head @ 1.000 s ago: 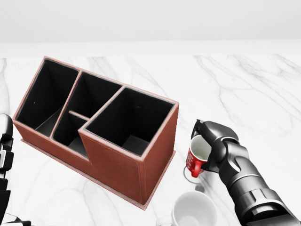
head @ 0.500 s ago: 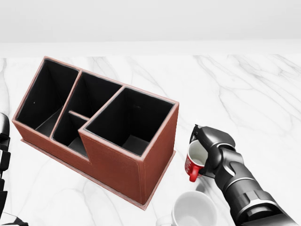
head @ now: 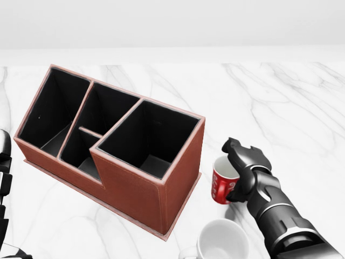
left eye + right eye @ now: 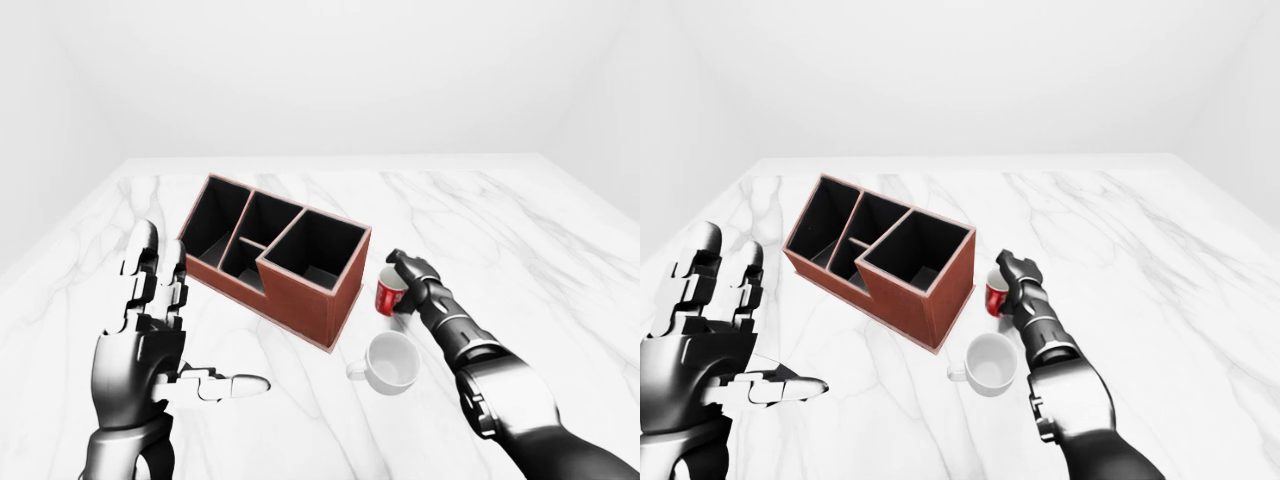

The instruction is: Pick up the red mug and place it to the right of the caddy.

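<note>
A red mug (image 3: 223, 184), glossy with white lettering on its side and a pale inside, sits just right of the caddy (image 3: 116, 147) on a white marble table (image 3: 280, 102) veined in grey. In the head view the mug leans slightly, its mouth tipped toward the caddy, and whether its base rests flat on the marble cannot be told. The right hand (image 3: 245, 164), a jointed shell of dark grey and silver metal, opens its fingers beside the mug, letting it go; the ribbed forearm runs off the lower right corner of that view.

The caddy is a long rectangular box covered in reddish-brown, leather-like material with pale stitched edges and a flat base flange. Its matte black interior is split into compartments: one large square bin at the end nearest the mug, stepped higher than the rest, two smaller cells in the middle, and a long narrow slot at the left end. It lies at an angle across the marble.

A plain white mug (image 4: 390, 361), rounded and smooth, stands upright below the red one, near the right forearm, its handle pointing left in the left-eye view.

The left hand (image 4: 150, 340) hangs raised at the left of that view, fingers spread wide and thumb stretched out, holding nothing, well apart from the caddy.
</note>
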{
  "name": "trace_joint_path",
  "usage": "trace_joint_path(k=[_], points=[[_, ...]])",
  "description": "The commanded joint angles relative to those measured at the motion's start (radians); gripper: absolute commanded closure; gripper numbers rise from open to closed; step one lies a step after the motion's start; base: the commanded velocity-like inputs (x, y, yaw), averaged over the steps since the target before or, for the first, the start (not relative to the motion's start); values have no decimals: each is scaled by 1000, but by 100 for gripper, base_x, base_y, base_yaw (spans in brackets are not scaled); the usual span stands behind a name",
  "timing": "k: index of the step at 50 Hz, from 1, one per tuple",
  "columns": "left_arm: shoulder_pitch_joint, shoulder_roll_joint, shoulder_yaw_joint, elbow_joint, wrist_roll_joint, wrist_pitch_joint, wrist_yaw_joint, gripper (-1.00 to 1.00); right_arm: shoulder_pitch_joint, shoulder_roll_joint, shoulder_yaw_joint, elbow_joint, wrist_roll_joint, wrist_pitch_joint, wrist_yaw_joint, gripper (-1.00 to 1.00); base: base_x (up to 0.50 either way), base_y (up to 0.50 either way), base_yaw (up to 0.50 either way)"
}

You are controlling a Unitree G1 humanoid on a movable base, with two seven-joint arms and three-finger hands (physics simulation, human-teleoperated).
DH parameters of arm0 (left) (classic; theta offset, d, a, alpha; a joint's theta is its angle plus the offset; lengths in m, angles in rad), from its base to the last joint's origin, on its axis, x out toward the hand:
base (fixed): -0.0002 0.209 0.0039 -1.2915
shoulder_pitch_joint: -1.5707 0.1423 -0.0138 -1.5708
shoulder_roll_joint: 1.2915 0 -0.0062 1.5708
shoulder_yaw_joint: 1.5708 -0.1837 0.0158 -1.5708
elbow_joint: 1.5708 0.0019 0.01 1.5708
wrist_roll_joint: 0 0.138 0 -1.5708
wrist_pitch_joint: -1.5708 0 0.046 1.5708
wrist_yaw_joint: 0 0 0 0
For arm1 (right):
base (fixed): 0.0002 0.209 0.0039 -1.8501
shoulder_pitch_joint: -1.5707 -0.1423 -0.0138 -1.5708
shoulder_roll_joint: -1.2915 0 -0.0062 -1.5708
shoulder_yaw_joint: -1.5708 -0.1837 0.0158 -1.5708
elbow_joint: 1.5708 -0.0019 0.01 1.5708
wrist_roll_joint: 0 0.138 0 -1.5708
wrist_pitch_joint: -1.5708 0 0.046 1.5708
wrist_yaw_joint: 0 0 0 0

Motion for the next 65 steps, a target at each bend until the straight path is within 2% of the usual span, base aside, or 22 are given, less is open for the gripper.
trace_joint_path(k=[1, 24, 34, 41, 47, 55, 62, 65], points=[[3, -2, 1, -9, -2, 0, -1, -100, -3, -14, -5, -2, 13, 0, -10, -100, 0, 0, 0], [8, -4, -7, -11, 1, 0, -2, -100, 9, -52, -10, -80, 2, 0, 43, -100, 0, 0, 0], [10, -2, -13, -13, 4, 0, 1, -100, 11, -108, -37, -185, -1, 0, 127, -100, 0, 0, 0], [13, -2, -14, -16, 4, 0, 0, -100, 112, -144, -85, -516, 5, 0, 330, -100, 0, 0, 0], [18, 0, -27, -17, 11, 0, 4, -100, 215, -141, -133, -844, 13, 0, 501, -100, 0, 0, 0], [33, 4, -50, -20, 19, 0, 9, -100, 382, -61, -154, -1237, 55, 0, 641, -100, 0, 0, 0], [51, 3, -58, -41, 16, 0, 6, -100, 526, 4, -127, -1507, 58, 0, 697, -100, 0, 0, 0], [56, 3, -63, -47, 16, 0, 5, -100, 587, 45, -123, -1686, 64, 0, 727, -100, 0, 0, 0]])
